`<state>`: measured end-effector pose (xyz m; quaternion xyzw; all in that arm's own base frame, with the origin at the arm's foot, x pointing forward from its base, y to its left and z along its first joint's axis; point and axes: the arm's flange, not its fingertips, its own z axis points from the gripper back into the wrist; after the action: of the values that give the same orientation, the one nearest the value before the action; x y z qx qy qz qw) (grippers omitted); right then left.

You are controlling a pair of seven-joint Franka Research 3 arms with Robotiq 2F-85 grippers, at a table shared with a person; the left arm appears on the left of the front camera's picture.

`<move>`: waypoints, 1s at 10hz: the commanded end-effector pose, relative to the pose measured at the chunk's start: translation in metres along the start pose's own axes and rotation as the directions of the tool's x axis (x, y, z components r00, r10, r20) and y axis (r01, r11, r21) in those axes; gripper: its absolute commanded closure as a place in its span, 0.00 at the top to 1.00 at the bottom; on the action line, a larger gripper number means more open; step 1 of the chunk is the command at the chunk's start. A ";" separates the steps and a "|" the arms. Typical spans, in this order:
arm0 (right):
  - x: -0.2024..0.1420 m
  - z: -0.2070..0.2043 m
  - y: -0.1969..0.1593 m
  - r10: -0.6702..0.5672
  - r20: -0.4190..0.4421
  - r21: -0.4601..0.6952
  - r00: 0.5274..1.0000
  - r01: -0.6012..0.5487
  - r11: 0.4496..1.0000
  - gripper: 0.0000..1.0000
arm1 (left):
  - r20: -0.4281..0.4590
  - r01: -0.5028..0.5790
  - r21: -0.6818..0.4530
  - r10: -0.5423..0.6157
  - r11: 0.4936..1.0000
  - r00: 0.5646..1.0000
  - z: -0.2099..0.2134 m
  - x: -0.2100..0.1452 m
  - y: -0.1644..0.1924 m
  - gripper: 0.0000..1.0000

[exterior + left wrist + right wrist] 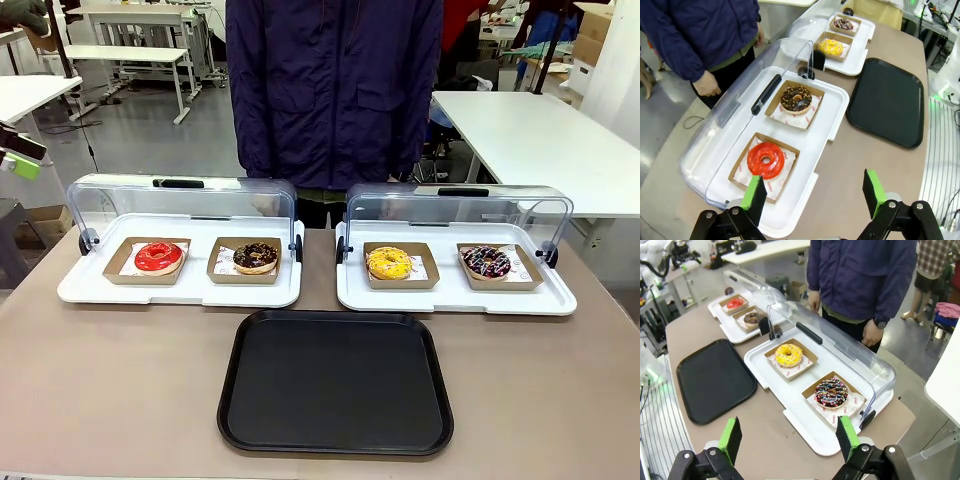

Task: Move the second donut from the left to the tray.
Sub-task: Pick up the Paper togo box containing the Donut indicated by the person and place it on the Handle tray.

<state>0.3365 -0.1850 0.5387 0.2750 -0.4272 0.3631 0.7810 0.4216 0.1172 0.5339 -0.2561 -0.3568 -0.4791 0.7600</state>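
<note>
Left gripper (813, 192): jaws seen spread wide, nothing held between the green pads (752, 194). It is held above the near corner of the left display tray (832, 102), close to the table edge. Just beyond the left-hand pad, the red-glazed donut (765, 160) is seen in its brown cardboard holder.

Right gripper (789, 434): jaws likewise wide apart, nothing gripped. It is held over bare table (765, 440), just short of the right display tray (792, 390).

The second donut from the left (796, 98) is noted farther along the left display tray: chocolate glaze, light crumb sprinkles, seated in a small cardboard holder (774, 102) lined with printed paper. It is well apart from both grippers and untouched. The clear lid (735, 107) of this display tray is swung up and back towards the person, its black handle (766, 93) lying across the top.

The tray (335, 385), black with rounded corners, is set flat on the table at the middle, on the robot's side of the gap between the two display trays. Nothing is seen on it.

On the right display tray, a yellow-glazed donut (789, 354) and a dark donut with pink-white sprinkles (831, 393) are each held in a cardboard holder; that lid is also raised.

A person in a dark blue jacket (335, 90) is stood at the far side of the table, behind the two lids. One hand (706, 85) is hung at the side, loosely closed, clear of the lids
</note>
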 end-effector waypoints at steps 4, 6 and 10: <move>0.002 0.000 -0.002 0.025 0.027 0.005 0.999 -0.025 1.000 1.00 | 0.005 0.014 -0.008 -0.014 1.000 1.000 0.000 0.000 0.001 1.00; 0.002 0.000 -0.002 0.025 0.027 0.005 0.999 -0.025 1.000 1.00 | 0.005 0.014 -0.008 -0.014 1.000 1.000 0.000 0.000 0.001 1.00; 0.002 0.000 -0.002 0.025 0.027 0.005 0.999 -0.025 1.000 1.00 | 0.005 0.014 -0.008 -0.014 1.000 1.000 0.000 0.000 0.001 1.00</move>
<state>0.3366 -0.1851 0.5383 0.2754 -0.4269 0.3636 0.7809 0.4215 0.1172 0.5339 -0.2562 -0.3568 -0.4792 0.7599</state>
